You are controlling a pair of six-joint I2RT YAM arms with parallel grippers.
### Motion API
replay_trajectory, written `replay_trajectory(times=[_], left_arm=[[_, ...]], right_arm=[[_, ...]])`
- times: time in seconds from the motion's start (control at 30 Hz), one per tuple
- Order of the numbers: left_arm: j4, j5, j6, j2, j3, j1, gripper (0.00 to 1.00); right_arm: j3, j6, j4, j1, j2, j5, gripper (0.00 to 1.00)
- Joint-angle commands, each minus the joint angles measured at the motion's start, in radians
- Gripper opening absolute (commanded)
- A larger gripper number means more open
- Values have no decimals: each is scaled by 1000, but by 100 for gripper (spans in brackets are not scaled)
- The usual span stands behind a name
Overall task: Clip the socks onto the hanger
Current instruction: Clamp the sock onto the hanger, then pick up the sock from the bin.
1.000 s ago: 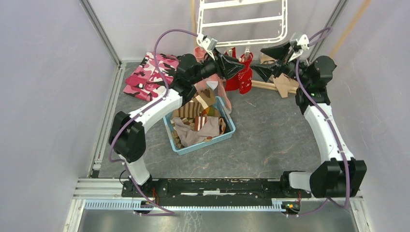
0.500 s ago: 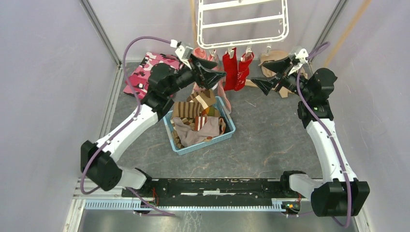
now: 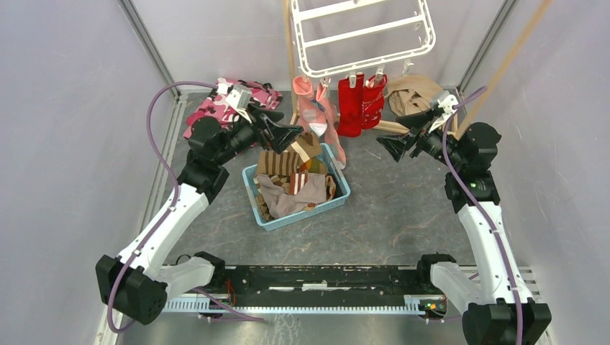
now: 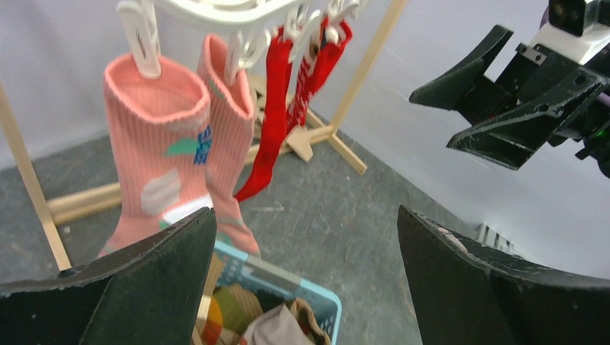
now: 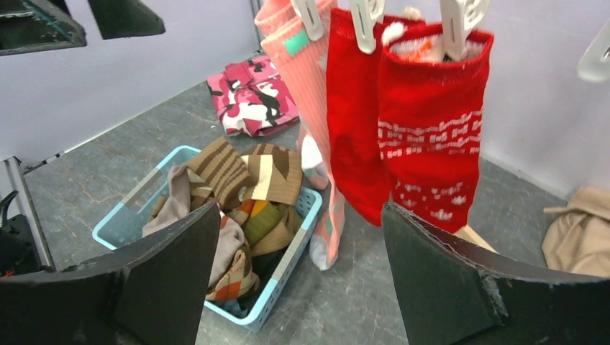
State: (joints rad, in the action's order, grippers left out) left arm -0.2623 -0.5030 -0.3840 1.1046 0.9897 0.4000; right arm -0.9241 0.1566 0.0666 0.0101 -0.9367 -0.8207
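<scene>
Four socks already hang from pegs along the lower rim of the hanger point(image 3: 363, 29), upper centre of the overhead view: a pair of pink socks point(image 3: 316, 108) on the left and a pair of red socks point(image 3: 360, 104) just beside them on the right. The rest of the work sits in the blue basket point(image 3: 309, 210) at mid-frame, where the brown striped socks point(image 3: 277, 164) lie on top of the heap at the basket's upper-left end. The left gripper point(image 3: 286, 136) hovers just above and to the left of that end, its jaws spread wide with nothing between them. Its own camera looks past the fingers at the hanging pink pair, with the basket at the bottom edge. The right gripper point(image 3: 399, 136) is also spread wide and empty, well apart from the basket at the right of the frame, at about the level of the red socks' toes. So the next sock lies down and a little to the lower right of the left gripper, far nearer to it than to the right one, which makes a pick by the left arm the likely next move. In the right wrist view the two brown socks lie side by side, draped over the pile, their long axes seeming to run from the middle of the basket up toward its far rim, though folds hide their ends. A free peg point(image 5: 597, 50) hangs at that view's upper right edge, beyond the red pair, closer to the right arm
</scene>
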Motion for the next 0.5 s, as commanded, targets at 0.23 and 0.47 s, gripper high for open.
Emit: replay_trajectory(times=[0.23,0.47], left_arm=[[299,129,-208,-56,-61,-15,98],[411,249,-341,-64,-104,-14,89]], right_arm=[[129,-44,-98,35,47,195,88],[262,-57,-138,65,89,292,89]])
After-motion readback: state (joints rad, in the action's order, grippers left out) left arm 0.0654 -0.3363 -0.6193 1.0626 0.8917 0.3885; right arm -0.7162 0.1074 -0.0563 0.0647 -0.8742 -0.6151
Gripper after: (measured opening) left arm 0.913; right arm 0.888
